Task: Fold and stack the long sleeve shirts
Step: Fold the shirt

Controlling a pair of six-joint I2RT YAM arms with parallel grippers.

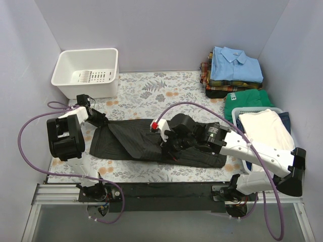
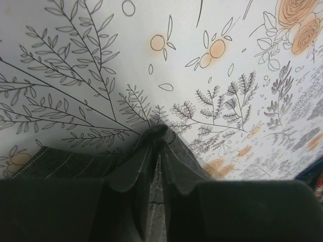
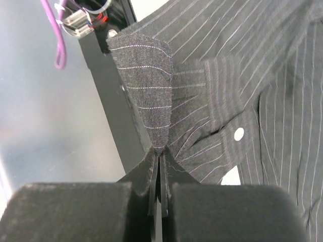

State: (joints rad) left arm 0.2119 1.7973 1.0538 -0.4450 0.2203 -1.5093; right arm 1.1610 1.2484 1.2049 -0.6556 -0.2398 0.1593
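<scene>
Pinstripe shirt x1, flat mid-desk. 2 hands, both clamped tight on its cloth: left hand at 9 o'clock edge, right hand centre. Folded stack x1 at 1 o'clock, blue shirt on top.

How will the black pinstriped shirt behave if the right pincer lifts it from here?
Probably floppy: the pinstriped shirt lies flat and creased, and the flap pinched in the right pincer folds at the grip. Likely light: thin woven cloth. It would probably drape and drag across the floral tablecloth rather than lift whole.
</scene>
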